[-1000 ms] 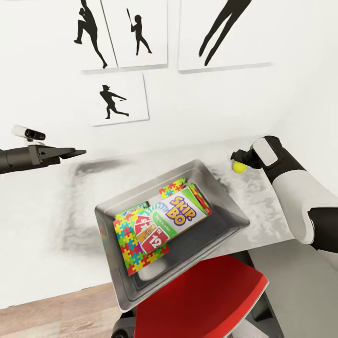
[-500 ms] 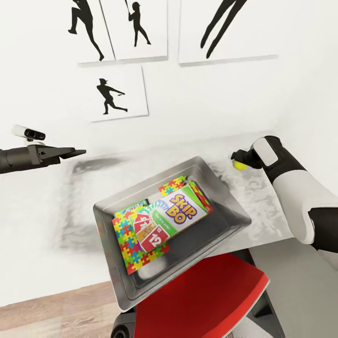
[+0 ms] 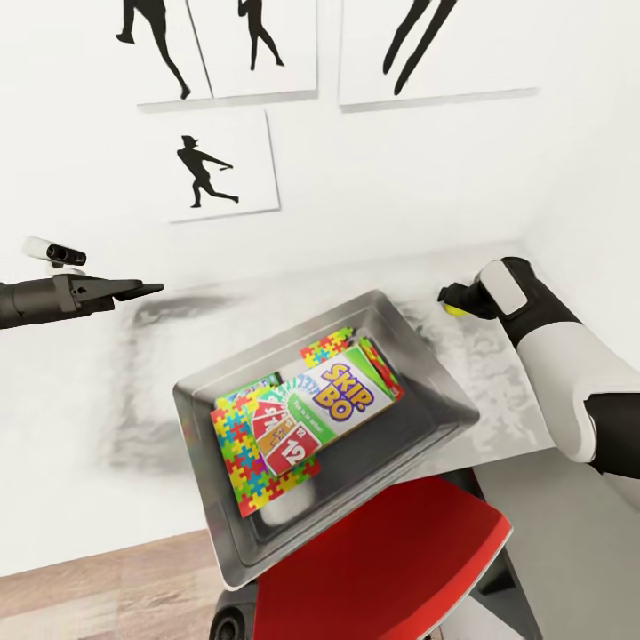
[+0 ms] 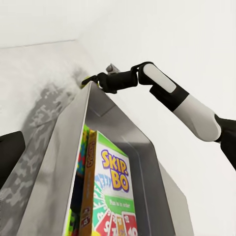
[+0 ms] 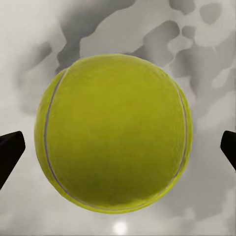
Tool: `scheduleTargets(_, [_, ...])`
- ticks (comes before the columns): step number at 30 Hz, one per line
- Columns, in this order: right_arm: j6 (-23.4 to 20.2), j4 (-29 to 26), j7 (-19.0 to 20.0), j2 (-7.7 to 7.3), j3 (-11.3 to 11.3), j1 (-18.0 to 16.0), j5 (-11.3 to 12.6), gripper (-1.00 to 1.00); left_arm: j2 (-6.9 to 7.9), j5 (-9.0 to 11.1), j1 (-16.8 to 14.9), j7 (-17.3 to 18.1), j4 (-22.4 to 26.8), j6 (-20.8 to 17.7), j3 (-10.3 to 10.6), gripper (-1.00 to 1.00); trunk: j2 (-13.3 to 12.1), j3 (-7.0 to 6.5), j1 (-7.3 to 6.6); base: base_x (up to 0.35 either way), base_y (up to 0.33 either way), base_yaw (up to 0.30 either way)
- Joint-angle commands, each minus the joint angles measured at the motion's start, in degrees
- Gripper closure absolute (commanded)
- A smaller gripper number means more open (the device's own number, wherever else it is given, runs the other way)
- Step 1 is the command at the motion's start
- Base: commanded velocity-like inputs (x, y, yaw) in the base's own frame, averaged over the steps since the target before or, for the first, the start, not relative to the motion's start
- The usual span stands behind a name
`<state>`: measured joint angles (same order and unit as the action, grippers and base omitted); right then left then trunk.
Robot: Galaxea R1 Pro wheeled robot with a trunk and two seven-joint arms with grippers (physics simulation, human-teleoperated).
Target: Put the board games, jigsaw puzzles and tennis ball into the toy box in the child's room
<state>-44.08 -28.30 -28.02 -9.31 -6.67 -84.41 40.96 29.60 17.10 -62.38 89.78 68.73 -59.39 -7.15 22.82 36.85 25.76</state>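
Fingers of the right gripper [image 3: 450,300] reach down at one tennis ball [image 3: 455,310] on the table [image 3: 80,391], beside the toy box [image 3: 427,356] holding one Skip-Bo board game [image 3: 342,400] over two jigsaw puzzles [image 3: 244,444]. Left gripper [image 3: 147,287] hovers, grip unreadable. Wrist view: right fingers [image 5: 10,152] spread, the ball [image 5: 113,132] between them, untouched.

Glossy metal-looking toy box [image 3: 427,373]; fuzzy matt tennis ball [image 5: 113,132]; smooth mottled grey tabletop [image 3: 80,391]; glossy printed-card board game [image 3: 342,402].

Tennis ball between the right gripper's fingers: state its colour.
Yellow-green with a thin pale seam; the tennis ball shows best in the right wrist view.
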Motion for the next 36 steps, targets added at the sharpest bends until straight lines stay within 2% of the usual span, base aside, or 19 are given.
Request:
scheduleTargets(1, [-0.1, -0.1, -0.5, -0.19, -0.5, 0.0, 0.6, -1.00, 0.02, 0.0, 0.0, 0.2, 0.0, -0.6, 0.0, -1.00, 0.1, 0.17, 0.03, 0.000, 0.000, 0.000])
scheduleTargets(11, [-0.2, 0.0, -0.2, -0.76, -0.3, -0.1, 0.7, -1.00, 0.02, 0.0, 0.0, 0.2, 0.0, -0.6, 0.2, -1.00, 0.1, 0.82, 0.03, 0.000, 0.000, 0.000])
scheduleTargets(30, [-0.1, -0.1, 0.0, -0.18, -0.3, -0.1, 0.7, -1.00, 0.02, 0.0, 0.0, 0.2, 0.0, -0.6, 0.2, -1.00, 0.1, 0.87, 0.03, 0.000, 0.000, 0.000])
scheduleTargets(36, [-0.1, -1.9, -0.1, -0.07, -0.3, 0.1, 0.7, -1.00, 0.02, 0.0, 0.0, 0.2, 0.0, -0.6, 0.3, -1.00, 0.1, 0.87, 0.03, 0.000, 0.000, 0.000])
